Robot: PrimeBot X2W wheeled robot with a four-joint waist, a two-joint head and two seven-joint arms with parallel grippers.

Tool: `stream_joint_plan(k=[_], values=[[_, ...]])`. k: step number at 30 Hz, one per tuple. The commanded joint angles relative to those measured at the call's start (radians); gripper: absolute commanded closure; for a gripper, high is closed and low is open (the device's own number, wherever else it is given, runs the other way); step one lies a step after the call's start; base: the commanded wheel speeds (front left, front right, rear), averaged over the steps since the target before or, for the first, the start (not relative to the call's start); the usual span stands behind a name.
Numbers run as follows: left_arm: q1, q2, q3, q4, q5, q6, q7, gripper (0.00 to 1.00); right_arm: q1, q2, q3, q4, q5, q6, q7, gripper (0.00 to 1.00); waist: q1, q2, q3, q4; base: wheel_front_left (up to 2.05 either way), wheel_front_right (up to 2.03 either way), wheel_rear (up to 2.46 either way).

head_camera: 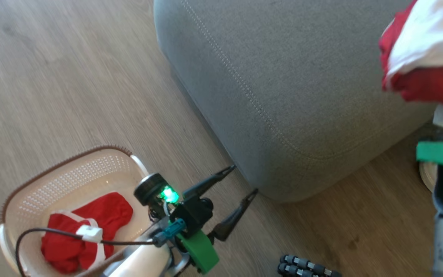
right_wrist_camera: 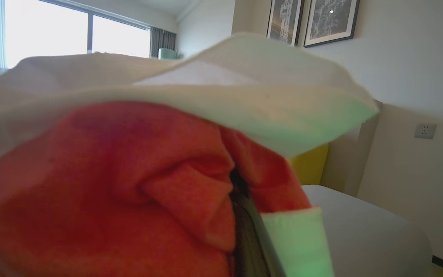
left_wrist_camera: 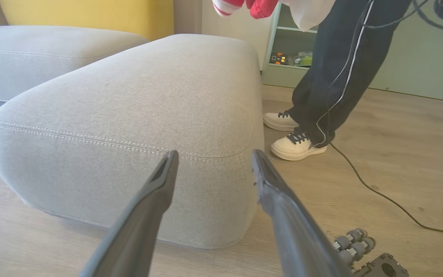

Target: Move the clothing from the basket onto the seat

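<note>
My right gripper [right_wrist_camera: 242, 215] is clamped tight on a soft red fabric garment with a white panel [head_camera: 425, 50], its 2 dark fingers buried in the folds. I hold it high so the loose cloth hangs clear of the large grey fabric-upholstered seat [head_camera: 283, 96] rather than dragging over the stitched seam. In the head view the bundle hangs over the seat's near right edge, not touching the cushion. I judge the grip sits in the bunched middle so that red body and white panel travel as 1 lump.

My left gripper [head_camera: 244, 179] stands at its widest and holds nothing. It is low, just beside the seat's rounded corner but apart from it, with the fingers pointing at the seat's side. That puts it out of the carrying arm's way and close to the remaining work.

The small rectangular cream plastic basket with perforated sides and a brown braided-look rim [head_camera: 64, 161] sits on the wooden floor [head_camera: 71, 77] near that same corner of the seat, on my left. A second red garment with white stripe trim [head_camera: 90, 227] lies crumpled inside it. So 1 of 2 pieces is out, and neither is on the seat yet.

A person's white shoes [left_wrist_camera: 294, 148] stand on the floor beside the seat's far end, so I should lower the cloth over the cushion's top, not past it.
</note>
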Motion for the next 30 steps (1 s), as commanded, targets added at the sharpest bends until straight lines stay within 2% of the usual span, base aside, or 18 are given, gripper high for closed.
stream_joint_plan(k=[1,8,18,24,30], values=[[-0.032,0.01,0.032,-0.036,0.009,-0.001,-0.005,0.0,-0.046,-0.024,0.005,-0.027,0.009,0.0,-0.009,1.0,0.0,0.0,0.023,-0.004,0.0,0.0,0.0],[-0.075,0.086,0.001,-0.052,0.035,-0.001,-0.005,0.0,-0.224,-0.061,-0.068,0.038,0.044,0.0,-0.009,1.0,0.0,0.0,0.173,0.008,0.0,0.0,0.0],[-0.218,0.213,-0.072,-0.074,0.036,-0.001,-0.005,0.0,-0.525,-0.124,-0.191,0.16,0.076,0.0,-0.009,1.0,0.0,0.0,0.377,0.067,0.0,0.0,0.0],[-0.268,0.233,-0.106,-0.1,0.031,-0.001,-0.005,0.0,-0.664,-0.149,-0.24,0.278,0.065,0.0,-0.009,1.0,0.0,0.0,0.429,0.12,0.0,0.0,0.0],[-0.295,0.232,-0.117,-0.122,0.034,-0.001,-0.005,0.0,-0.794,-0.228,-0.303,0.489,0.032,0.0,-0.009,1.0,0.0,0.0,0.47,0.181,0.0,0.0,0.0]])
